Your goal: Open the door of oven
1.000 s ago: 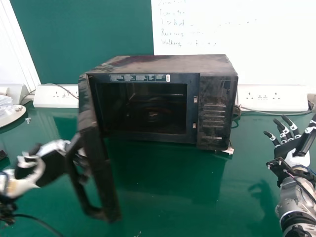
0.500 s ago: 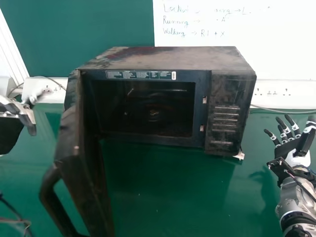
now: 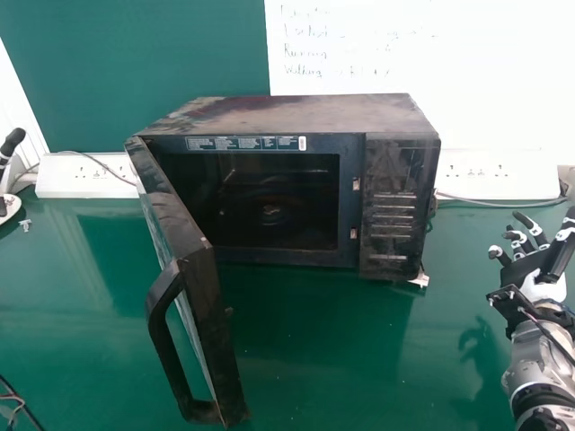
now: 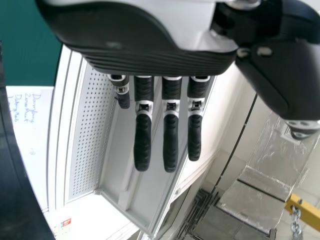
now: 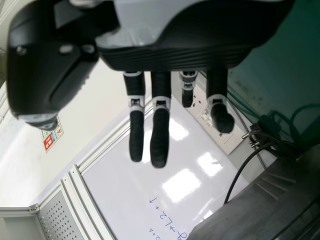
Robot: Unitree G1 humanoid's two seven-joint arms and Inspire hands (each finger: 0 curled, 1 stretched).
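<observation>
Standing open, the oven door (image 3: 216,305) extended from the left side of the oven (image 3: 296,117) toward the robot, upright and angled out over the green table (image 3: 314,359). The oven rested on the table at the centre of the head view, its front toward the robot and its dark cavity (image 3: 278,206) exposed. The curved handle (image 3: 160,314) projected from the outer face of the door, near the free edge, well apart from both hands. The control panel (image 3: 395,206) occupied the right part of the oven front, and a printed label strip (image 3: 243,144) ran above the cavity.

The left hand (image 3: 12,142) was positioned at the left edge of the head view, beyond the door. In the left wrist view, its fingers (image 4: 170,142) were open and extended, gripping nothing, with the thumb (image 4: 280,75) set out to one side.

The right hand (image 3: 537,269) was located at the right edge of the head view, over the table and well apart from the oven. Its fingers (image 5: 160,135) were open and relaxed, gripping nothing.

Behind the oven, a green panel (image 3: 135,72) adjoined a whiteboard (image 3: 404,54) bearing handwriting. White socket strips were placed along the back of the table, one on the left (image 3: 81,175) and one on the right (image 3: 499,175).
</observation>
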